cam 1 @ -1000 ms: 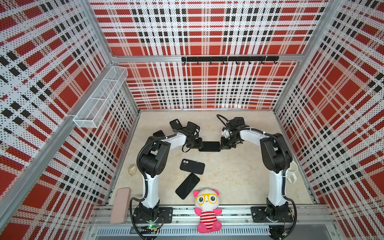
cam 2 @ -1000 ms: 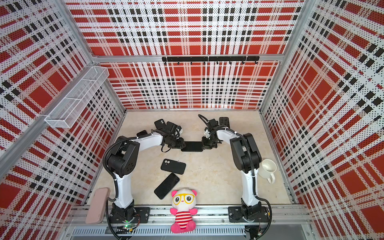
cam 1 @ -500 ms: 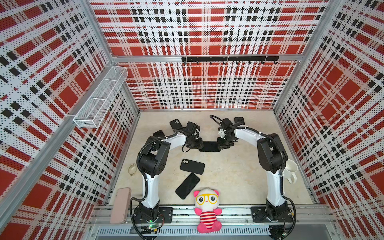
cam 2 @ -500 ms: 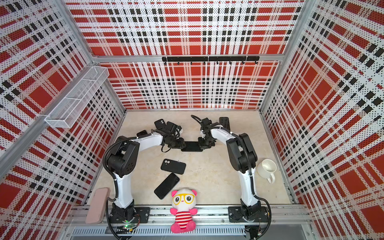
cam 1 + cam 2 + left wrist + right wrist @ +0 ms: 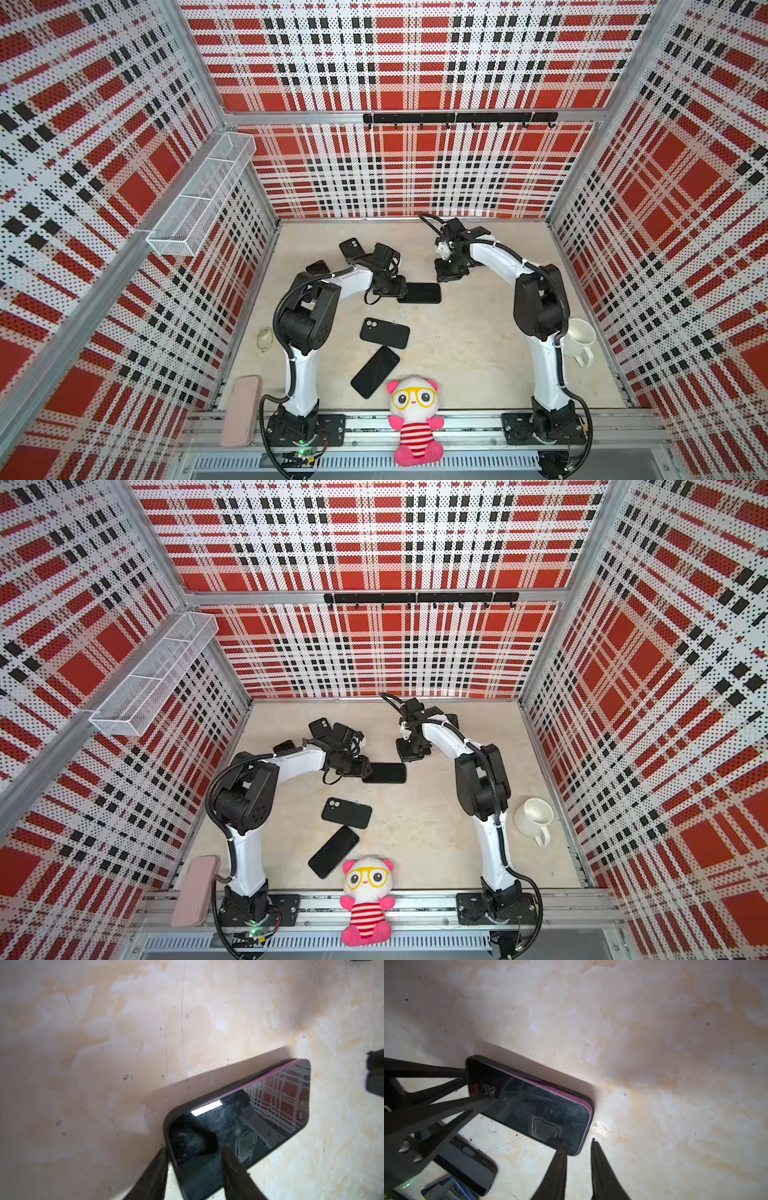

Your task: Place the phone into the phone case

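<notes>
Two black fingers of the left gripper (image 5: 194, 1150) stand parted across one end corner of the phone (image 5: 239, 1126). One fingertip (image 5: 229, 1159) lies over the glass and the other sits just outside the black phone case (image 5: 166, 1126), clamping nothing. The phone lies flat and screen up on the table (image 5: 478, 353), only partly seated in the case, with a pink edge showing inside the rim. At its opposite end the right gripper (image 5: 577, 1142) hovers slightly parted and empty, one tip over the corner, the other beyond it.
</notes>
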Motion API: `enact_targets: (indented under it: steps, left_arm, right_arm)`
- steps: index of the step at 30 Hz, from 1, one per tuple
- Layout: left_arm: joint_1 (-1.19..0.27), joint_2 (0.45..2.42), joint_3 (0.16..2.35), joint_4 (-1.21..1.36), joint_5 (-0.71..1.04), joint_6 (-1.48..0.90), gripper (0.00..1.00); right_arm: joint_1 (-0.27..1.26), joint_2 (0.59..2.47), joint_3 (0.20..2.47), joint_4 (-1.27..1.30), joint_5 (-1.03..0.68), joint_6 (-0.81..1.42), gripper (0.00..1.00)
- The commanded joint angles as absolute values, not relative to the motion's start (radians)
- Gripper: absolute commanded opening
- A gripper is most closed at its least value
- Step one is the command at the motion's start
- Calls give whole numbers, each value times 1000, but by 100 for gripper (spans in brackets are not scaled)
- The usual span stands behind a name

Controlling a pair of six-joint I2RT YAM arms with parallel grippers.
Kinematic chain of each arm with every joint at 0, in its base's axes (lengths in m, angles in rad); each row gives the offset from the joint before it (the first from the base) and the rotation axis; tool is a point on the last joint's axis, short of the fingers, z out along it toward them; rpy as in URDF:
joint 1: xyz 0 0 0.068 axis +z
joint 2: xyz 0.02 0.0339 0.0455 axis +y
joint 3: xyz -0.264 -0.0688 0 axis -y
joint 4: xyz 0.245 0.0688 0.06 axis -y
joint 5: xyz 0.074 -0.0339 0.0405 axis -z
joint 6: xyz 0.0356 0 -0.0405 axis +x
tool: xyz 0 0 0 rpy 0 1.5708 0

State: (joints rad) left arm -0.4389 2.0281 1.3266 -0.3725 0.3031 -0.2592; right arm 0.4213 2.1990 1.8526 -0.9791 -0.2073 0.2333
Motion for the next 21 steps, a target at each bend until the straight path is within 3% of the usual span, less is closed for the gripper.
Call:
enact_targets:
  steps: [1, 21]
  left_arm:
    - [-430, 2023, 1312, -387, 296, -248, 46]
    - [-428, 2037, 1312, -386, 296, -252, 39]
  right_arm:
    - [416, 2243, 1871, -991, -237, 204, 22]
    - [410, 2399, 1855, -982, -211, 189, 12]
